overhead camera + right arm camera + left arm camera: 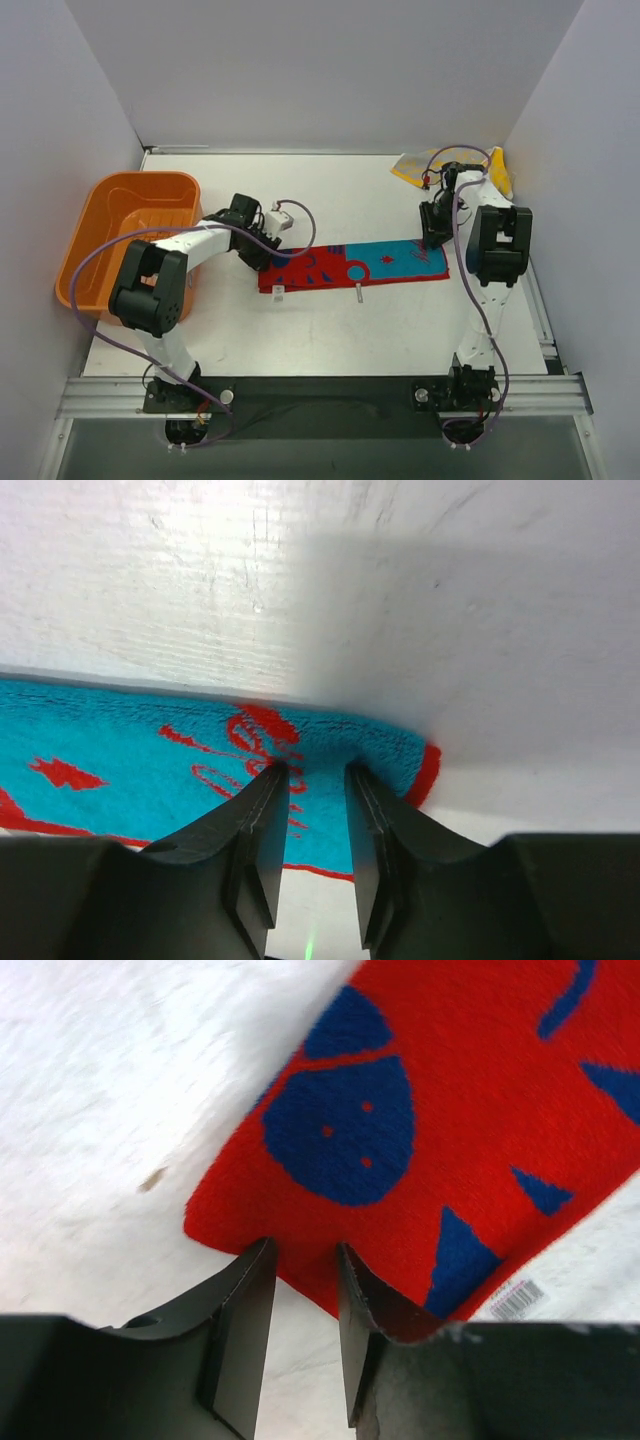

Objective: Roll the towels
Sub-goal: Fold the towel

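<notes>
1. The red-and-turquoise towel (pixel 350 268) lies flat on the table (pixel 330 340) in the middle of the top view, laid out as a narrow strip. I have one arm at each short end, which I judge is to keep the strip straight before any rolling begins.
2. The left gripper (pixel 305 1252) sits at the corner of the red end. Its jaws are a narrow slit apart and bare table shows between them, so nothing is clamped.
3. The right gripper (pixel 317 770) bears down on the turquoise end. Its jaws are equally narrow, with cloth lying flat between the tips, and I cannot tell whether the cloth is pinched.
4. The long axis runs left to right across the top view, climbing slightly towards the right. The red end points left and the turquoise end right.
5. The yellow towel (pixel 415 167) lies at the upper right, beyond the right arm and well apart from the strip.
</notes>
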